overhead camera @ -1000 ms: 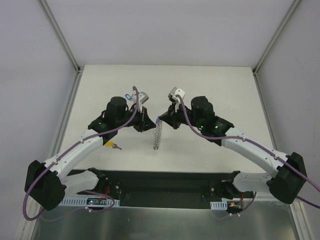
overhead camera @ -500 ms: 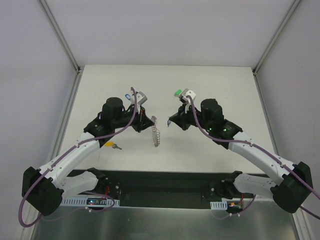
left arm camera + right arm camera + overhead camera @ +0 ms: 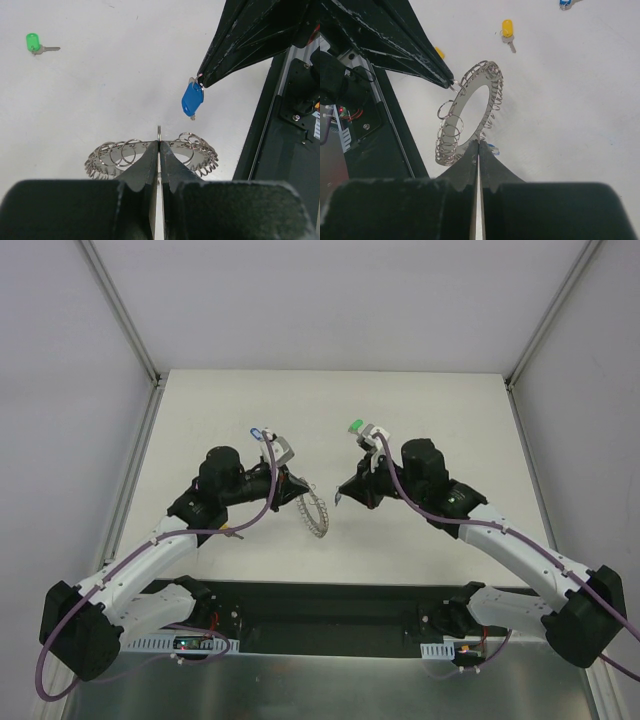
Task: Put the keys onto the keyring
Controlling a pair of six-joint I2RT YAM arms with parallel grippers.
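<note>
My left gripper (image 3: 302,490) is shut on one wire loop of the keyring (image 3: 317,510) and holds the silver ring tilted above the table. The left wrist view shows the fingertips closed on that loop (image 3: 158,142), with the keyring (image 3: 150,157) spreading behind them. My right gripper (image 3: 338,500) is shut on the solid-blue key (image 3: 192,99), which hangs just beside the ring without touching it. In the right wrist view the gripper (image 3: 479,144) hides most of the blue key (image 3: 491,148), and the keyring (image 3: 470,115) stands in front.
A green key (image 3: 355,426) lies on the table behind the right gripper and also shows in the left wrist view (image 3: 33,42). A pale blue key (image 3: 256,432) lies behind the left gripper. A yellow key (image 3: 507,27) lies near the left arm. The black base rail (image 3: 330,605) runs along the near edge.
The grippers have drawn apart. The right one pulled right with the blue key, uncovering the green key. The left gripper stayed nearly in place and the ring swung from edge-on to tilted.
</note>
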